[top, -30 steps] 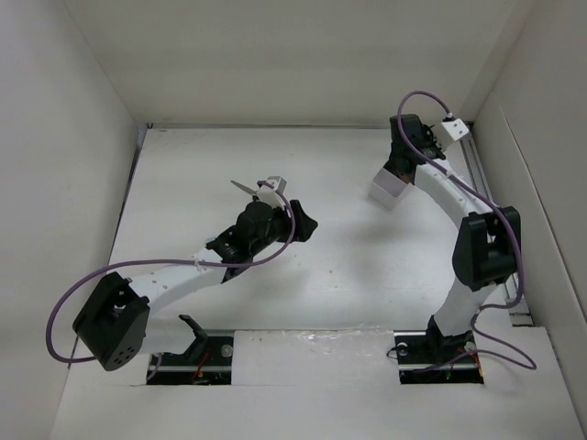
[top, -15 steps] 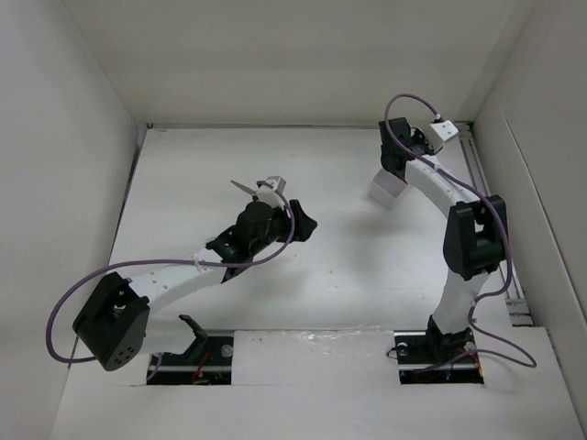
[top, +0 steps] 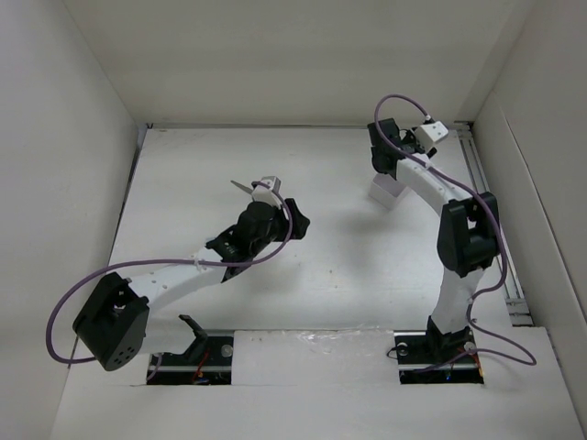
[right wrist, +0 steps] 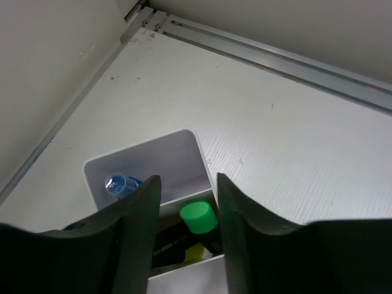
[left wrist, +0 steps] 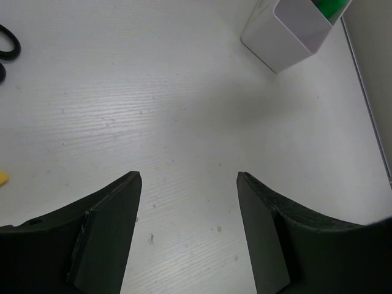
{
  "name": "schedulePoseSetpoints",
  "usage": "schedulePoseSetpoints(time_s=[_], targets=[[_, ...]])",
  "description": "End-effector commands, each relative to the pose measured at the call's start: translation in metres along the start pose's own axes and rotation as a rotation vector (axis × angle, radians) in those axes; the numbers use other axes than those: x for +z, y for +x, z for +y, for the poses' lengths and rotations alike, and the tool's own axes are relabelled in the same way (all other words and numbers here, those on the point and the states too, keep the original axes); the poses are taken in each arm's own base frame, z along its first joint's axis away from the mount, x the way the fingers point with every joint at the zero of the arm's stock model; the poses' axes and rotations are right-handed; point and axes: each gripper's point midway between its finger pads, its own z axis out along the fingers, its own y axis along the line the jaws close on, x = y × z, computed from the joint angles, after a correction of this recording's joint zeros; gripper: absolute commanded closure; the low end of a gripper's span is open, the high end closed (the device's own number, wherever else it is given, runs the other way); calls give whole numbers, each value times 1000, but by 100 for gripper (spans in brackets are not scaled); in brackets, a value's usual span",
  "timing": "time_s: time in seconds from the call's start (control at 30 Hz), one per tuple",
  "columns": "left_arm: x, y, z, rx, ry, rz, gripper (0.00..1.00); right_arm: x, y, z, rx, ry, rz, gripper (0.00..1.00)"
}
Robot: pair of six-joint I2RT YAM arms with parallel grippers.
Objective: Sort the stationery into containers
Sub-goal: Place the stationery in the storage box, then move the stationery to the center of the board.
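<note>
Right end effector (right wrist: 188,184) has swung left over the bin (right wrist: 142,147), fingers apart above the green highlighter (right wrist: 197,216) inside. Risk: a rising finger could catch the cap or thin wall, tipping the bin. Left end effector (left wrist: 188,177): apart, empty.

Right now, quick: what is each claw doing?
Left gripper: open, holding nothing.
Right gripper: open, holding nothing, above the white bin, with the green highlighter inside it.

The table (left wrist: 153,110) ahead of the left gripper (left wrist: 188,177) is bare up to the bin (left wrist: 285,33). The right gripper (right wrist: 188,180) hangs over it, blocking the way down.
</note>
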Motion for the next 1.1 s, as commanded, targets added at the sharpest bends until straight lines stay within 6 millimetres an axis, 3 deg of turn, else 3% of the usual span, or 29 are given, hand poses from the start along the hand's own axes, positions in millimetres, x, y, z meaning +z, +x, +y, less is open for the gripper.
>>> schedulePoseSetpoints(time_s=[0.0, 0.07, 0.13, 0.2, 0.27, 0.33, 0.37, 0.43, 0.47, 0.5, 0.53, 0.57, 0.6, 0.63, 0.67, 0.7, 0.73, 0.77, 0.8, 0.87, 0.9, 0.97, 1.07], targets=[[-2, -29, -6, -13, -24, -80, 40, -14, -28, 0, 56, -10, -30, 48], [-1, -34, -3, -24, -44, -107, 40, -18, -32, 3, 83, -35, -6, 47], [4, -27, 5, -16, -86, -84, 41, -24, -36, 1, 118, -62, 23, 46], [6, -29, 10, -23, -118, -95, 42, -38, -26, -1, 113, -105, 67, 46], [5, -31, 22, -17, -177, -113, 45, -56, -35, -3, 158, -166, 89, 46], [4, -41, 30, -10, -246, -141, 59, -82, -24, 2, 200, -291, 185, 49], [2, -41, 46, 8, -334, -144, 66, -93, -19, 5, 217, -346, 225, 62], [3, -48, 50, 8, -384, -160, 83, -130, 12, 17, 223, -525, 355, 84], [3, -50, 52, -3, -401, -165, 91, -148, 5, 17, 238, -609, 379, 100], [7, -46, 58, 5, -428, -144, 93, -161, 9, 19, 246, -667, 418, 100], [11, -54, 56, -19, -434, -153, 95, -182, 25, 20, 232, -754, 494, 100], [15, -53, 55, -36, -445, -143, 95, -193, 23, 19, 239, -792, 513, 100], [20, -39, 68, -37, -508, -100, 96, -199, 26, 17, 231, -811, 531, 100], [20, -43, 81, -53, -578, -128, 96, -205, 29, 14, 223, -825, 543, 100], [25, -51, 78, -102, -598, -156, 95, -210, 39, 8, 202, -831, 556, 100], [27, -53, 87, -112, -639, -161, 94, -211, 35, 4, 210, -836, 553, 100], [33, -42, 98, -101, -686, -121, 87, -210, 37, 0, 220, -830, 561, 100], [39, -56, 102, -130, -707, -139, 85, -208, 44, -7, 214, -817, 570, 100], [43, -56, 107, -148, -723, -125, 84, -208, 46, -9, 216, -819, 569, 100], [53, -52, 128, -167, -753, -71, 84, -210, 51, -12, 233, -822, 592, 100], [55, -53, 135, -185, -756, -65, 84, -199, 54, -16, 234, -801, 597, 100], [63, -61, 148, -239, -715, -44, 84, -200, 57, -15, 243, -823, 651, 100], [67, -57, 163, -294, -680, -34, 88, -197, 57, -14, 256, -843, 684, 100]])
